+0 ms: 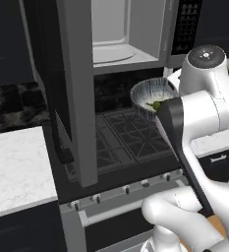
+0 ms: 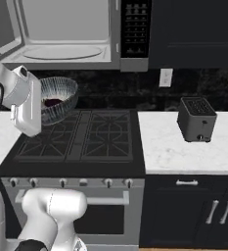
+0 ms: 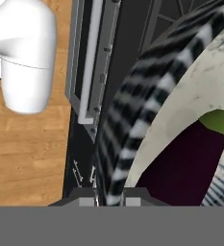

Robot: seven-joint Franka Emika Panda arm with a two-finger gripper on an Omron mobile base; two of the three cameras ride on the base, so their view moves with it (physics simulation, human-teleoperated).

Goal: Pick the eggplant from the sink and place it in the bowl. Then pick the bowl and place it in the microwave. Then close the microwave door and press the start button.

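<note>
A white robot arm holds a round ribbed bowl (image 1: pixel 146 96) in the air above the far left part of a black gas stove (image 2: pixel 76 137), just below an open microwave (image 2: pixel 66 34). The end effector (image 3: pixel 109 198) is clenched on the bowl's rim: in the hand view its dark tips sit on either side of the striped wall at the bottom edge. The bowl is dark blue-grey with pale ribs outside and pale and speckled inside. The eggplant (image 3: pixel 180 166) lies in the bowl, dark purple with its green stem end turned toward the far wall of the bowl; in the left base view only a small greenish patch of it shows beside the arm. The microwave is mounted over the stove, its pale interior bare with a round turntable, and a black button panel (image 2: pixel 135 27) at its right. The microwave door (image 1: pixel 69 88) stands wide open, swung out to the left, a tall grey-framed panel seen nearly edge-on in the left base view. To the right of the stove a white marbled desk (image 2: pixel 184 147) carries a dark grey toaster (image 2: pixel 196 119), well apart from the bowl. Another white desk lies left of the stove. Below the stove is an oven front with a row of knobs.
</note>
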